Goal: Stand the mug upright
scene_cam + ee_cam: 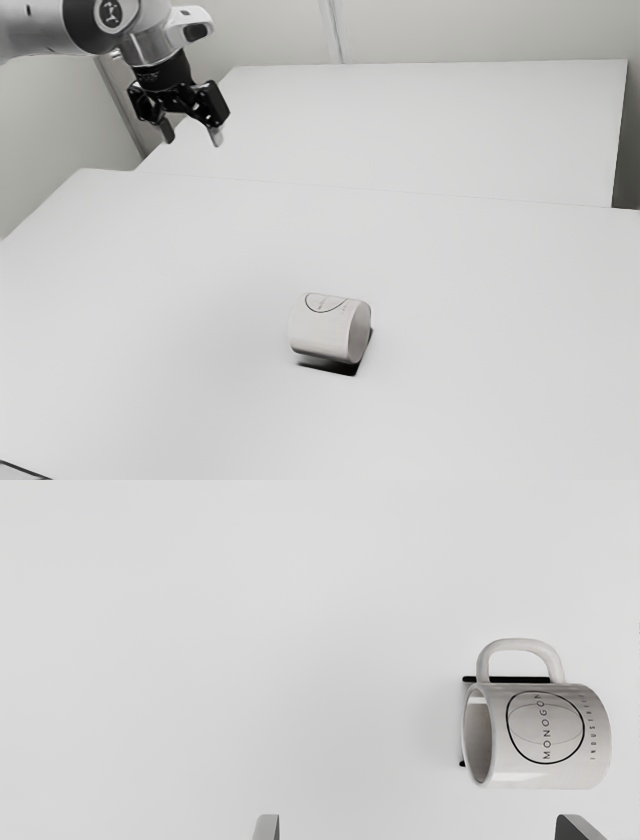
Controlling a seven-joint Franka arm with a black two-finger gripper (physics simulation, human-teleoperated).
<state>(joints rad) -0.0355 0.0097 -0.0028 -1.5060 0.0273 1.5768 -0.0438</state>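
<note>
Mug (545,735) on side, lettered "MONOGON INDUSTRIES" (printed crosswise); gripper (190,138) spread, empty, above table (180,300).

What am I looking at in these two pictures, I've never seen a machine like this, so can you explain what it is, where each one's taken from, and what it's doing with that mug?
The machine is a single jointed robot arm ending in a black two-finger gripper. The exterior view comes from a camera at the arm's side and shows the arm coming in at the upper left. The wrist view comes from a camera on the arm's hand, so its own fingertips poke in at the bottom edge.

On the white table lies a white mug with MONOGON printed inside a circle. It is on its side, not upright. Nothing is held: the fingers stand apart, well away from the mug.
</note>
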